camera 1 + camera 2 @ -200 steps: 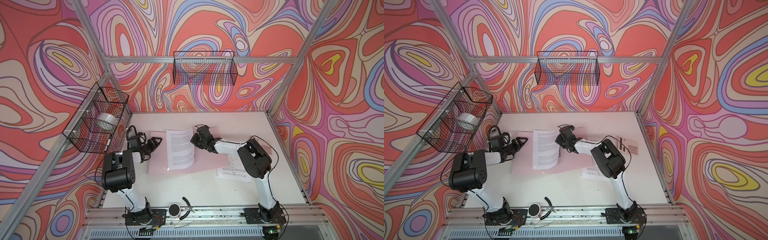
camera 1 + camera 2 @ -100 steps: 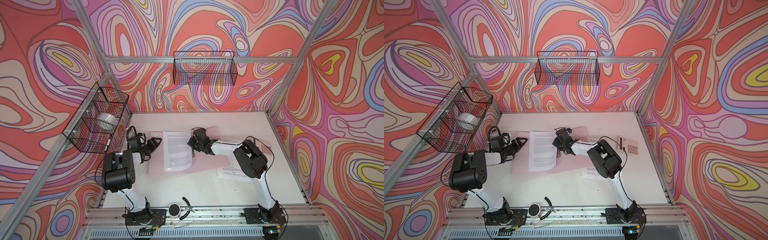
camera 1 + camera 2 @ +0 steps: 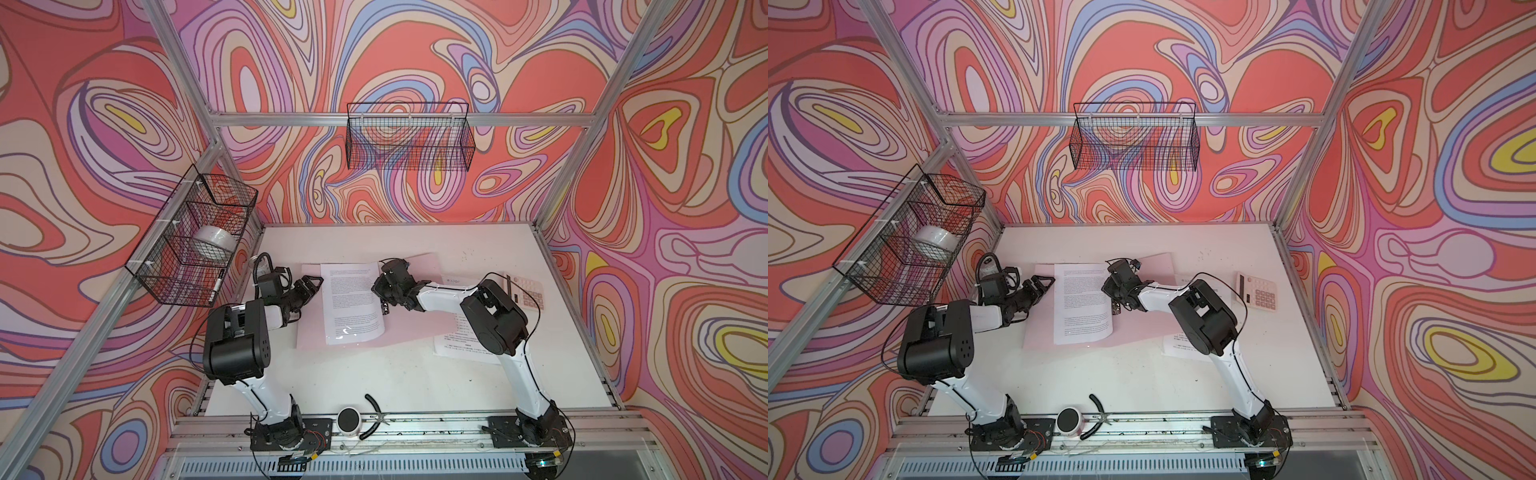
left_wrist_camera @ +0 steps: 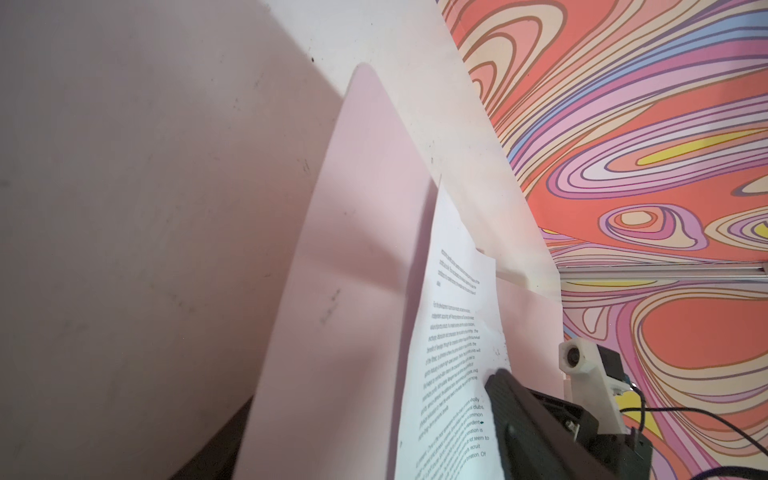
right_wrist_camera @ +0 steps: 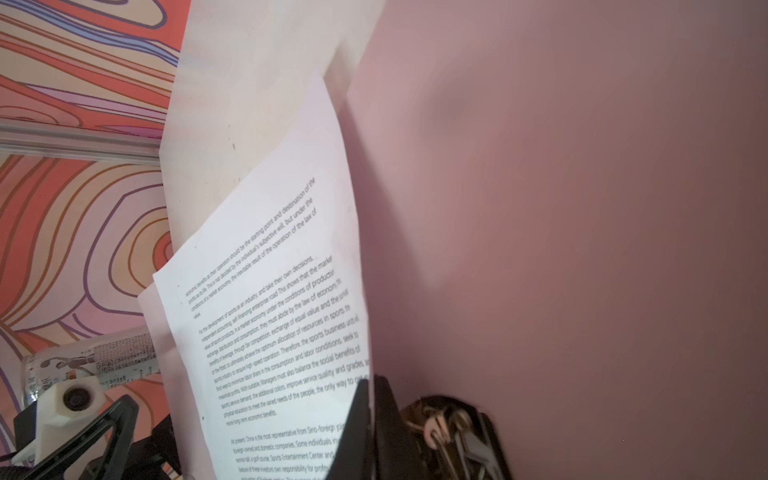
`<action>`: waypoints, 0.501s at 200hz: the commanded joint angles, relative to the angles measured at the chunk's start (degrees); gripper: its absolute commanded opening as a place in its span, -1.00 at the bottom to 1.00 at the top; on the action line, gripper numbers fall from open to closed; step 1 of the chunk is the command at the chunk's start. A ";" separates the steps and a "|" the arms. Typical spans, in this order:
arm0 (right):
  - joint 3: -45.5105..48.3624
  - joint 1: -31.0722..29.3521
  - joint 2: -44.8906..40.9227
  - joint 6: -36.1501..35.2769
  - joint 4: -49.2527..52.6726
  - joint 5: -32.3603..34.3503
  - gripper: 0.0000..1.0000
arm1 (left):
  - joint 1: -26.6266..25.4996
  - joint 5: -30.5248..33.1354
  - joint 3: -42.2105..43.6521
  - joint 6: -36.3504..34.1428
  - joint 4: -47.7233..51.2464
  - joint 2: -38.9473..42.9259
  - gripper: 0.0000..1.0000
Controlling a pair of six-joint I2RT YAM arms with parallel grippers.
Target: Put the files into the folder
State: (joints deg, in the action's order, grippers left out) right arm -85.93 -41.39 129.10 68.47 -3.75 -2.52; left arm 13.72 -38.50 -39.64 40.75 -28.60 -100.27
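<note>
Folder point(image 3: 417, 328) is lying open near the centre of the desk point(image 3: 374, 386), both pink leaves spread. One printed sheet point(image 3: 353, 303) is resting over the folder's 9 o'clock leaf, and nothing is covering it.

Right end effector point(image 3: 384, 308) is pinching that sheet at its 3 o'clock edge, jaws pressed together on the paper. The right wrist view is showing a dark fingertip point(image 5: 360, 415) clamped over the text, with the edge curling up off the pink.

Left end effector point(image 3: 314, 285) is hovering just beside the folder's 9 o'clock edge, jaws spread and gripping nothing. Whether it is touching the folder cannot be told.

A second sheet point(image 3: 459, 351) is lying on the bare desk at 4 o'clock of the folder, partly under the right arm. Keypad card point(image 3: 528, 291) is sitting at 3 o'clock.

Judgement: roughly midway. The first sheet is being placed but is not released, and the second is waiting. Closing the folder is probably remaining too.
</note>
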 commanded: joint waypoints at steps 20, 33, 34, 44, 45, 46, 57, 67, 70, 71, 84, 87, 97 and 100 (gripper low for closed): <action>-1.90 1.26 -0.50 -1.56 -0.12 2.14 -1.00 | 0.36 0.63 0.92 0.29 -2.24 0.42 0.54; -2.39 1.78 -0.61 -1.82 -0.11 2.63 -1.00 | 0.35 0.68 0.95 0.29 -2.25 0.43 0.54; -2.46 1.89 -0.74 -1.88 -0.12 2.70 -1.00 | 0.35 0.69 0.96 0.29 -2.25 0.43 0.54; -2.66 2.34 -0.77 -2.10 -0.14 2.91 -1.00 | 0.36 0.71 0.95 0.30 -2.25 0.44 0.54; -2.66 2.40 -0.82 -2.06 -0.13 2.98 -1.00 | 0.35 0.66 0.96 0.30 -2.25 0.43 0.54; -2.66 2.47 -0.80 -2.04 -0.17 2.97 -1.00 | 0.39 0.64 0.96 0.29 -2.25 0.47 0.54; -2.53 2.88 -0.92 -2.01 -0.39 3.18 -1.00 | 0.41 0.77 0.97 0.29 -2.15 0.43 0.54; -2.45 3.23 -0.93 -1.94 -0.45 3.35 -1.00 | 0.35 0.73 0.97 0.38 -2.16 0.44 0.53; -2.34 3.32 -1.02 -1.94 -0.58 3.39 -1.00 | 0.39 0.75 0.97 0.38 -2.12 0.43 0.53; -2.28 3.37 -1.03 -1.89 -0.61 3.44 -1.00 | 0.37 0.73 0.97 0.38 -2.14 0.43 0.53; -1.98 3.59 -1.34 -1.80 -0.65 3.94 -1.00 | 0.40 0.75 0.88 0.42 -2.12 0.34 0.53; -1.85 3.59 -1.43 -1.81 -0.77 4.15 -1.00 | 0.40 0.71 0.88 0.39 -2.08 0.34 0.53; -1.73 3.59 -1.50 -2.08 -0.89 4.44 -1.00 | 0.37 0.88 0.88 0.38 -2.07 0.36 0.53; -1.82 3.59 -1.45 -2.24 -0.72 4.39 -1.00 | 0.35 0.84 0.88 0.38 -2.07 0.43 0.53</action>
State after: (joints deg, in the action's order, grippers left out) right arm -87.57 -37.87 129.10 67.16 -4.25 -0.12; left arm 13.72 -38.28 -39.38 40.77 -28.64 -100.25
